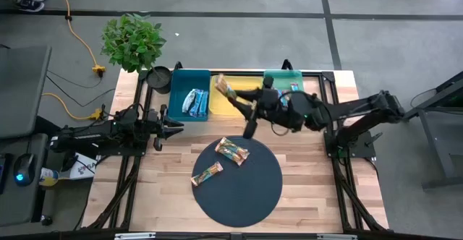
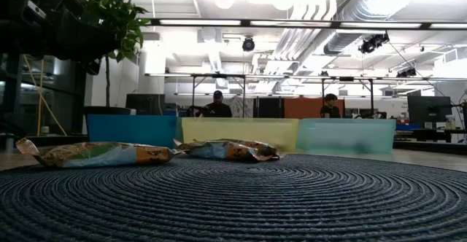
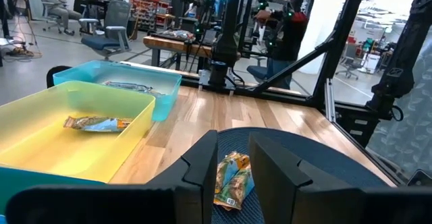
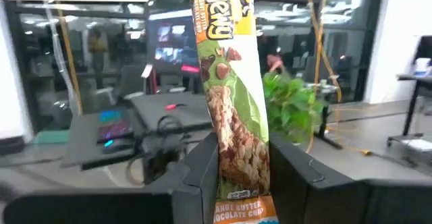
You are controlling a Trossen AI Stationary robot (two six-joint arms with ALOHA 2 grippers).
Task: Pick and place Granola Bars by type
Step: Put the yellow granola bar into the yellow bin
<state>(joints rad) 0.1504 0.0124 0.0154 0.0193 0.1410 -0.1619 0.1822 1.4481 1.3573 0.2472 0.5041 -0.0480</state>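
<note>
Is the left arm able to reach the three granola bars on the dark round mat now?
Probably yes. The left end effector sits beside the mat, holding nothing, and all three bars lie uncovered. The right end effector, holding another bar, is off by the bins.

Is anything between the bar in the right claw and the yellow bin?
Nothing visible: the right claw, shut on the tan-gold wrapped granola bar, holds it at the open yellow plastic bin, which contains one similar bar.

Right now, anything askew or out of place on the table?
Nothing stands out. The right gripper holds one granola bar in its jaws above the yellow bin; three bars lie flat on the round mat, waiting.
</note>
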